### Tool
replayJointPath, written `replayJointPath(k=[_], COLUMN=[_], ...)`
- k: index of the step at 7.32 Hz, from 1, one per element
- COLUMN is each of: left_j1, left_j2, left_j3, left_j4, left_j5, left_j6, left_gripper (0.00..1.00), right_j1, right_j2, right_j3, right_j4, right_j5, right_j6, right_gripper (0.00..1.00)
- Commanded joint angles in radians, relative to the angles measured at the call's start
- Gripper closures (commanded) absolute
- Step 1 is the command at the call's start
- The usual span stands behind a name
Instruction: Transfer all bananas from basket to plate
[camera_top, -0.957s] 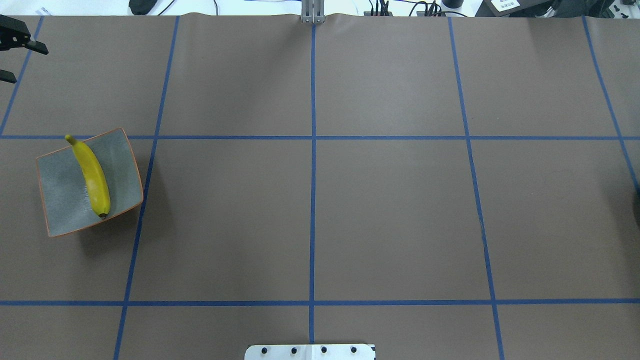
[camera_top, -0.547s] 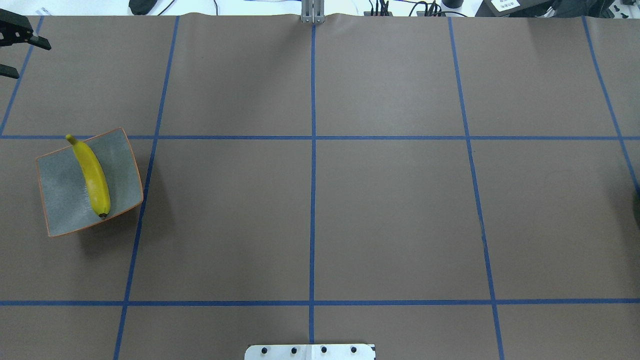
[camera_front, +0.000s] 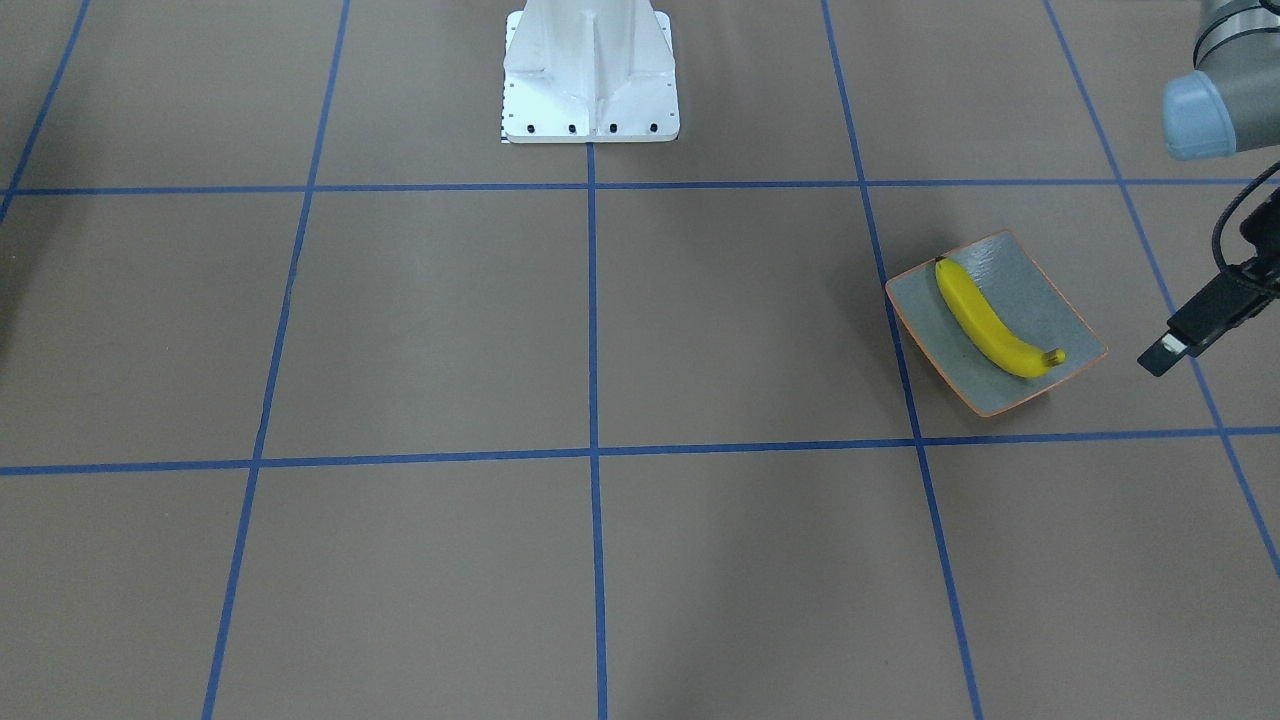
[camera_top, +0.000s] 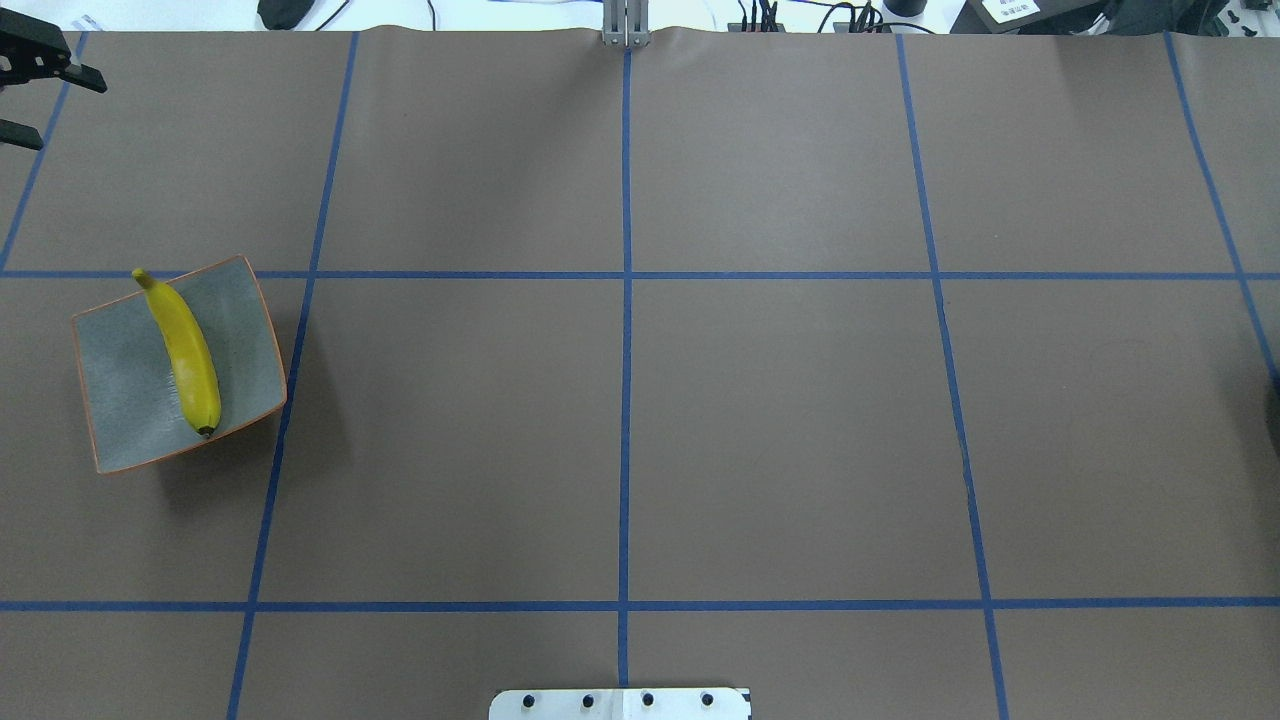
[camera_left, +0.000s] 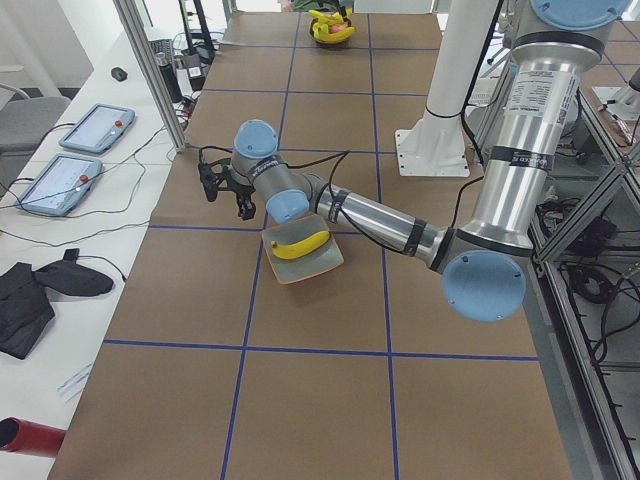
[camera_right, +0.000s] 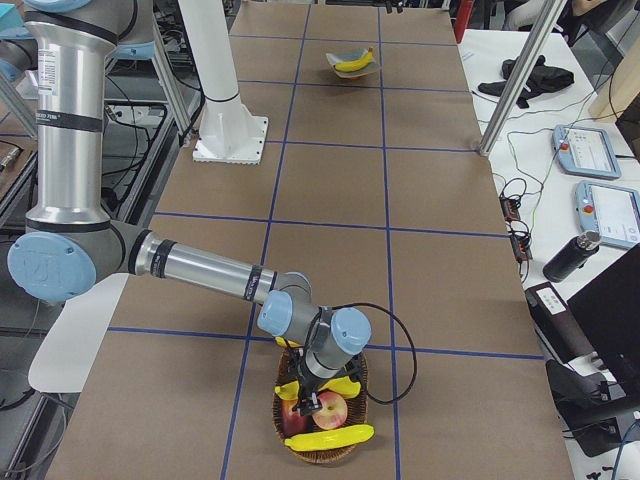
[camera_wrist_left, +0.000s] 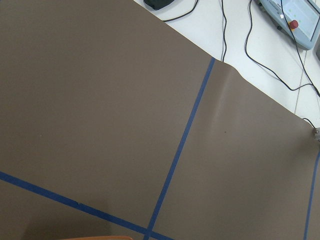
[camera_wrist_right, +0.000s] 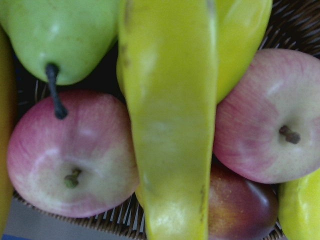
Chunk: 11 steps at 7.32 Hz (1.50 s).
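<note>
Brown paper taped into blue squares is covering the table (camera_top: 640, 420), and I am working the right gripper (camera_right: 308, 398) at its right end. It is hanging nose down in the wicker basket (camera_right: 318, 456). Both side cameras are catching it, but I cannot tell whether its fingers are spread or pressed together. Its wrist camera is filling with the top banana (camera_wrist_right: 170, 125), which is lying lengthwise across red apples (camera_wrist_right: 75, 155) beside a green pear (camera_wrist_right: 60, 35). A second banana (camera_right: 330, 437) is lying along the basket's near edge. At the far left end, the left gripper (camera_top: 65, 115) is hovering beyond the plate (camera_top: 120, 390) with its fingers spread and nothing between them. The plated banana (camera_top: 187, 352) is lying diagonally across that dish. I am judging this as the pick of the next fruit. It is calling for a centred pinch across the top banana's middle, then a straight lift clear of the apples.
</note>
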Motion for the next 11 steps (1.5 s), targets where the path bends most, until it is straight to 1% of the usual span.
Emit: replayJointPath(k=[1, 2, 4, 5, 6, 7, 8, 9, 10, 11], left_j1=[0.0, -0.002, 0.0, 0.0, 0.0, 0.0, 0.0, 0.006, 0.043, 0.082], left_j2=[-0.001, 0.002, 0.004, 0.005, 0.005, 0.005, 0.002, -0.002, -0.024, -0.039], left_j3=[0.0, 0.0, 0.0, 0.002, 0.002, 0.005, 0.008, 0.012, 0.014, 0.012], left_j4=[0.0, 0.0, 0.0, 0.0, 0.0, 0.0, 0.0, -0.003, -0.003, -0.008], left_j5=[0.0, 0.0, 0.0, -0.002, -0.002, -0.002, -0.002, -0.003, 0.0, 0.043], left_j6=[-0.001, 0.0, -0.001, 0.0, -0.001, -0.001, -0.001, 0.0, -0.003, -0.008], left_gripper=[0.0, 0.0, 0.0, 0.0, 0.0, 0.0, 0.0, 0.0, 0.0, 0.0], right_j1=[0.0, 0.0, 0.0, 0.003, 0.04, 0.067, 0.08, 0.08, 0.074, 0.036], right_j2=[0.004, 0.004, 0.024, 0.015, 0.007, 0.007, 0.033, 0.121, 0.216, 0.288], right_j3=[-0.002, 0.006, 0.03, 0.069, 0.102, 0.185, 0.275, 0.308, 0.305, 0.307], right_j4=[0.0, 0.001, -0.005, -0.013, -0.022, -0.096, -0.174, -0.251, -0.298, -0.304], right_j5=[0.001, 0.0, 0.006, 0.006, 0.006, 0.001, 0.003, 0.007, 0.077, 0.154], right_j6=[-0.001, -0.004, -0.003, -0.006, -0.01, -0.035, -0.056, -0.044, -0.026, 0.081], right_gripper=[0.79, 1.0, 1.0, 1.0, 1.0, 1.0, 1.0, 1.0, 1.0, 1.0])
